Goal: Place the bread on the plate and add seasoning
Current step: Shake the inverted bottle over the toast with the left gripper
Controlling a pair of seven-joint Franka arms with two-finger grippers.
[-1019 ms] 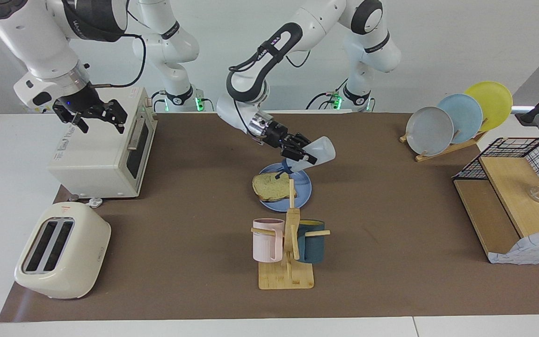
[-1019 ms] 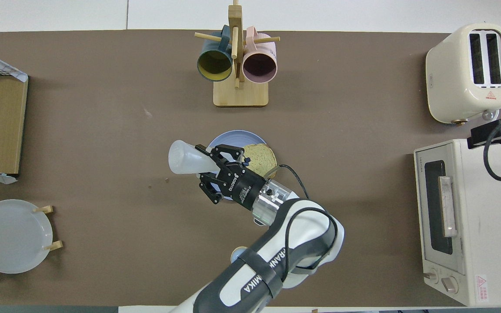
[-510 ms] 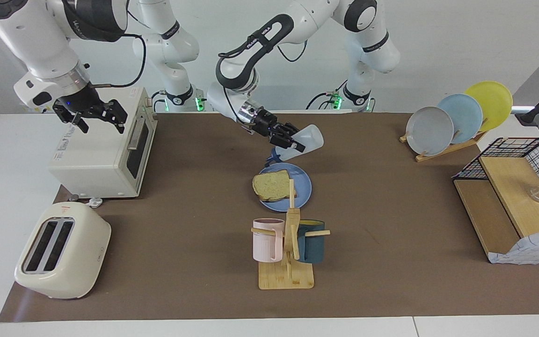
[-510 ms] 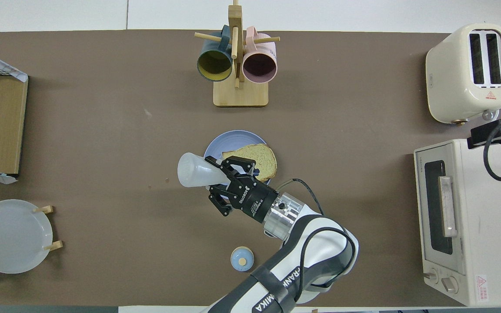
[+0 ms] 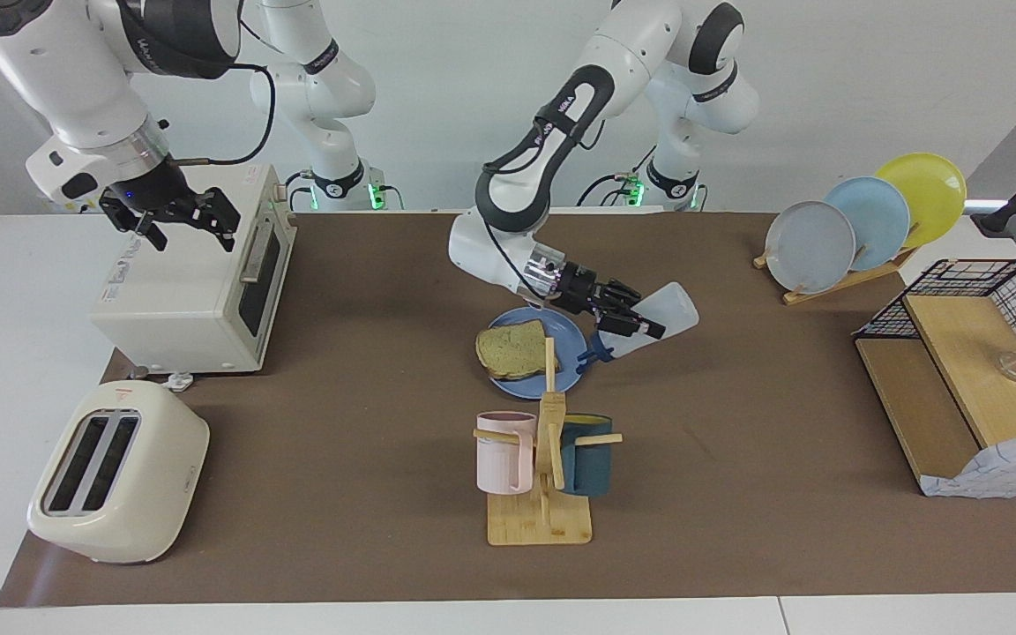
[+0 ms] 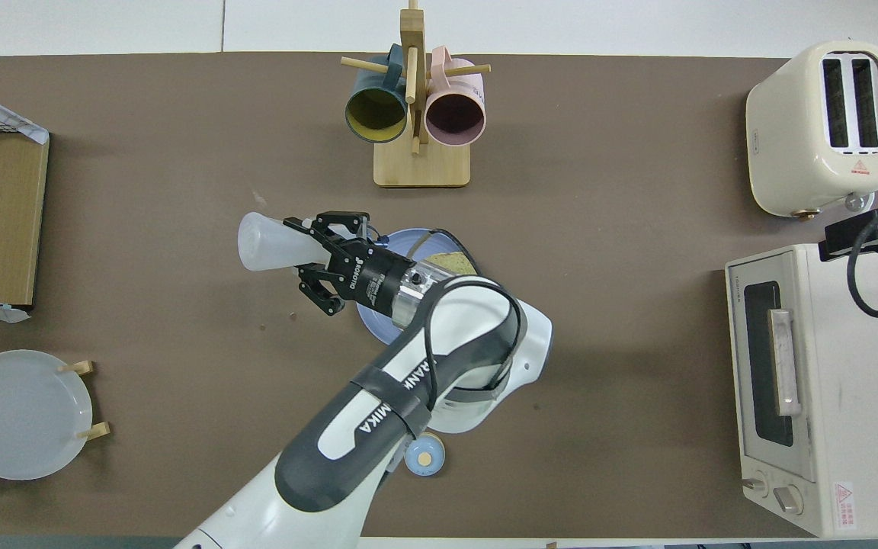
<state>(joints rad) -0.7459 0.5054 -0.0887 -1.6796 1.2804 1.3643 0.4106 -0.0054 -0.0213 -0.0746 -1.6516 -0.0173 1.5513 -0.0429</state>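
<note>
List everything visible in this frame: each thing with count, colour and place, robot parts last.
bread: 1, pale with brown crust, on the plate
plate: 1, blue, mid-table
seasoning: 1, white bottle with navy cap, tilted cap-down at the plate's edge
mug rack: 1, wood, holding a pink mug and a teal mug
bell: 1, blue, nearer to the robots than the plate
toaster: 1, cream
oven: 1, cream
plate rack: 1, wood, with grey, light blue and yellow plates
shelf: 1, wood and wire
left gripper: shut on the seasoning
right gripper: open, waiting over the oven
</note>
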